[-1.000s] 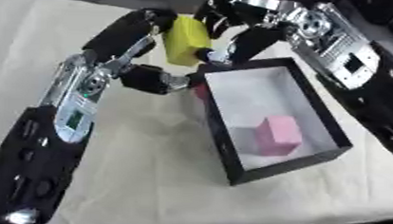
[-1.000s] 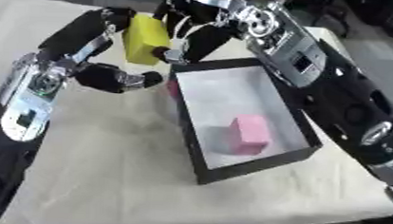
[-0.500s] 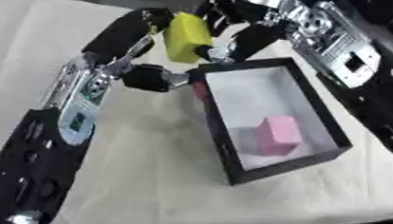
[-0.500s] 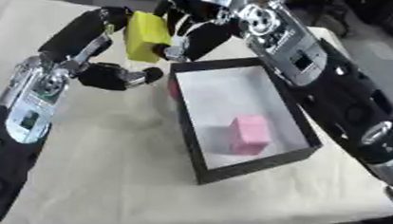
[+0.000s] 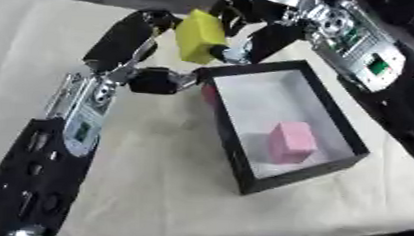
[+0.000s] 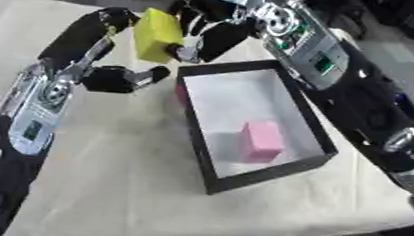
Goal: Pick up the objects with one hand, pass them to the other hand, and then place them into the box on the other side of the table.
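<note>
Yellow block (image 5: 199, 34) held by right hand (image 5: 249, 42) above box (image 5: 333, 108) rim — looks light, rigid, flat-sided; best pinched across opposite faces. Right hand grasping block.

Tabletop (image 5: 155, 188) covered in matt cream cloth, slightly wrinkled. Box (image 5: 341, 136): matt black walls, smooth white floor. Yellow block (image 5: 199, 34) and pink block (image 5: 290, 141) matt, foam-like. Arms glossy black plastic, silver metal joints.

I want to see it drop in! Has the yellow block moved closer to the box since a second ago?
No. The yellow block sits at the same spot beside the black box's far left corner, between both robot hands, not over the opening.
</note>
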Robot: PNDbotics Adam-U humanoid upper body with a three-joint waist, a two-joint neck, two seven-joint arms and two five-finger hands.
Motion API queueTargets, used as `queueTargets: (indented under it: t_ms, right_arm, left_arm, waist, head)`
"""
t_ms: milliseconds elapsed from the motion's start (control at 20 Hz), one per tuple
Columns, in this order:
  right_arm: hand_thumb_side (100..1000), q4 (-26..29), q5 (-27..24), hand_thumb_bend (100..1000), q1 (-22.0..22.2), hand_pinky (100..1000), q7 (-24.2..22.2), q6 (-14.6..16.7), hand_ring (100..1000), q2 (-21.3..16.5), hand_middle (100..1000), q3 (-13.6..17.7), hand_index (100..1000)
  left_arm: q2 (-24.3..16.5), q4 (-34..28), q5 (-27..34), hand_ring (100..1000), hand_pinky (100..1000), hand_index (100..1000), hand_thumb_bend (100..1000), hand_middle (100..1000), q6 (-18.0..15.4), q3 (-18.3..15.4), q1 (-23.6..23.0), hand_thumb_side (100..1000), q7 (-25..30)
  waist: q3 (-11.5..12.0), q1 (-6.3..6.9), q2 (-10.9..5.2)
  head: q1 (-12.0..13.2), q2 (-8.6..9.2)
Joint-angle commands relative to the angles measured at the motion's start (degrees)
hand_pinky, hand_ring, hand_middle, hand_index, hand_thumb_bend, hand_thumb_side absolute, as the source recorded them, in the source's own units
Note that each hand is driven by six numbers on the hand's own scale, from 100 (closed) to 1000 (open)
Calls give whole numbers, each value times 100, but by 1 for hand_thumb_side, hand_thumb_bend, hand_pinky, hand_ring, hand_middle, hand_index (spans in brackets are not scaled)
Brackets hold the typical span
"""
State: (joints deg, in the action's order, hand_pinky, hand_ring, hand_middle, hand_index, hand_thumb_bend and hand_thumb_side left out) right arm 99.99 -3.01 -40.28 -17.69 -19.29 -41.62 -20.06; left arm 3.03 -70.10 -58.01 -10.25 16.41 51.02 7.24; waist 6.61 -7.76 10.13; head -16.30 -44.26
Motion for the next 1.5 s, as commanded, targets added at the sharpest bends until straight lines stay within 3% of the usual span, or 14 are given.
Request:
queueTargets:
  t_ms: [50,550,950,1500]
  right_arm:
    - [100,101,25,100,5,733,81,2,745,-286,460,150,584]
    - [100,-81,150,141,434,742,369,0,741,-557,458,358,581]
    - [100,-835,534,186,717,752,520,66,736,-581,455,447,576]
    - [114,-1360,856,239,958,763,538,106,729,-543,453,520,572]
  left_arm:
    - [-73,-144,70,798,940,819,612,699,35,-43,40,815,-18]
    - [-183,-148,54,798,936,819,616,699,28,-54,-85,809,-68]
    - [-229,-89,23,799,940,819,611,700,43,-71,-188,814,-117]
    - [-323,-64,15,798,942,818,607,698,81,-115,-319,823,-207]
  waist:
    - [-41,-36,-82]
    - [-168,1,-153]
    - [-269,-10,-229]
    - [-395,14,-264]
  head:
    - [-43,14]
    - [-343,14]
    - [-469,14]
    - [-647,14]
